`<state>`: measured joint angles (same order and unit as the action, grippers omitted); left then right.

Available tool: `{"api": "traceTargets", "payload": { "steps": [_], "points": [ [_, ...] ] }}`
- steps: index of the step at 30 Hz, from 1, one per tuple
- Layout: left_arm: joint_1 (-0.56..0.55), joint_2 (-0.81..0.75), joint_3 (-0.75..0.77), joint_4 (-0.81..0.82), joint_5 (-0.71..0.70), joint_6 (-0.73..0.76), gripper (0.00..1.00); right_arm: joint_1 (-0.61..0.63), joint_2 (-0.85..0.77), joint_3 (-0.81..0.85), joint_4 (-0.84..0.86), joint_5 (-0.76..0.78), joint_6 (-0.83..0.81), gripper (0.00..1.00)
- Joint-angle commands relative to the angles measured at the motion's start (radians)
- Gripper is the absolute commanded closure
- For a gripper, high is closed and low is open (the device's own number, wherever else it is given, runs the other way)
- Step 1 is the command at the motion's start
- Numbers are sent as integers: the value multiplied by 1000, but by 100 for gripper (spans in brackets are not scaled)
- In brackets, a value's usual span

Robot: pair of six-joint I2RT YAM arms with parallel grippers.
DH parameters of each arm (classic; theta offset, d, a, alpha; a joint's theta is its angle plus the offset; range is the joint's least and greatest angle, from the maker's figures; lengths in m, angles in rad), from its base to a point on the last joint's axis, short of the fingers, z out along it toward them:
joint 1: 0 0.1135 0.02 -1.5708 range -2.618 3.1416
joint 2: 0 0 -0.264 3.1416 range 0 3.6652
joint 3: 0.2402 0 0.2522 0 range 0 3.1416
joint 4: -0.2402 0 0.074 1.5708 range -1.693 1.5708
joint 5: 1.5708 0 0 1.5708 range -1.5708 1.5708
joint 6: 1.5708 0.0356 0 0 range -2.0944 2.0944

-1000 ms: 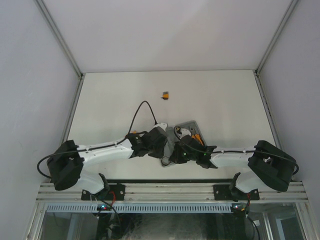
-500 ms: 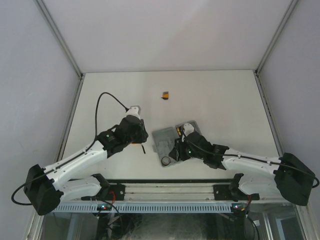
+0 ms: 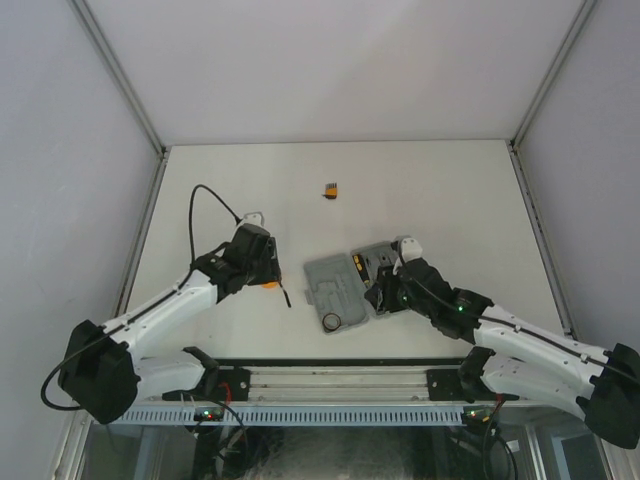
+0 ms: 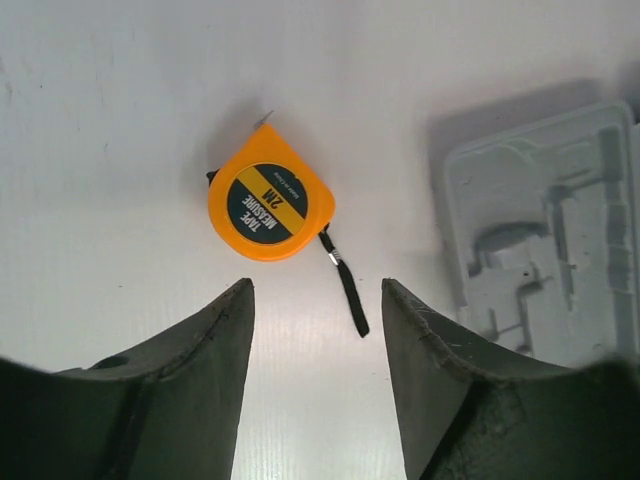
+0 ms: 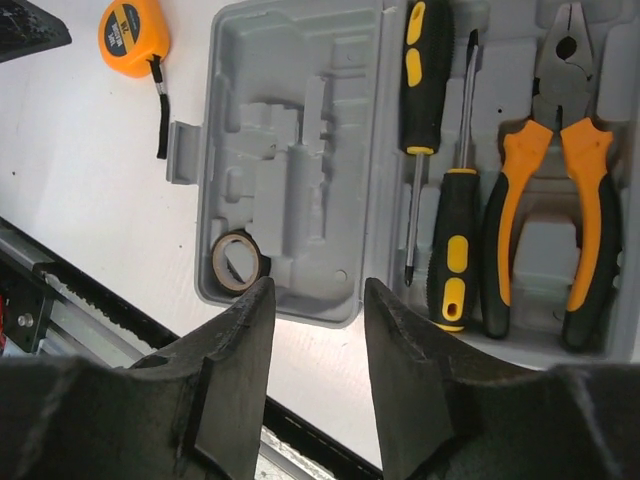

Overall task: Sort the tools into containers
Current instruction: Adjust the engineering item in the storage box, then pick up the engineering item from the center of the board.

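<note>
Left end effector (image 4: 318, 290) is spread wide with nothing between its fingers, hanging over the worktop (image 4: 120, 120) left of the open grey tool case (image 4: 540, 230). Right end effector (image 5: 315, 290) is likewise agape and empty, poised above the near edge of the case.

As I judge it, the next move turns on this: the orange tape measure (image 4: 270, 200) lies on the worktop just beyond the left fingertips. In the wrist view it sits a little left of the gap's centre line, and it is apart from the case. Its body is nearly round, so it has no real long axis. Only its black wrist strap (image 4: 345, 285) gives a direction, trailing from the body back toward the gap between the fingers. The left arm is plainly the nearer; the right would have to cross the whole case to reach it. A short advance and a slight shift left should bring the fingers astride it.

Its face label reads "TAPE MEASURE 2M" on a yellow band across a dark disc. No other writing can be read.

Inside the case, two black-and-yellow screwdrivers (image 5: 427, 80) and the orange-handled pliers (image 5: 565, 210) lie in the right half. A small black ring (image 5: 240, 262) sits at the near corner of the left half. A tiny orange-black block (image 3: 330, 189) rests far out on the worktop, well apart from both arms.
</note>
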<state>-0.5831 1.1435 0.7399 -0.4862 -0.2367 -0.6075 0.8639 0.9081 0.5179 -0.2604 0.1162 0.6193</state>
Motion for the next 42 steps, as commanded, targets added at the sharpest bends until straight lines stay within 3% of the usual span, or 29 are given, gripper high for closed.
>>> {"api": "traceTargets", "payload": {
  "steps": [1, 6, 25, 37, 42],
  "points": [
    [31, 63, 73, -13, 22, 39, 40, -12, -41, -25, -14, 22, -11, 58],
    [70, 131, 93, -2, 60, 22, 33, -22, -76, -65, 0, 18, -3, 52],
    [86, 280, 83, 66, -74, -166, 17, -44, -217, -169, -23, -1, 57, 52],
    [86, 373, 96, 77, -86, -181, 25, -52, -214, -177, -15, -13, 59, 51],
    [86, 394, 109, 75, -45, -124, 36, -55, -209, -181, -9, -15, 56, 52]
  ]
}}
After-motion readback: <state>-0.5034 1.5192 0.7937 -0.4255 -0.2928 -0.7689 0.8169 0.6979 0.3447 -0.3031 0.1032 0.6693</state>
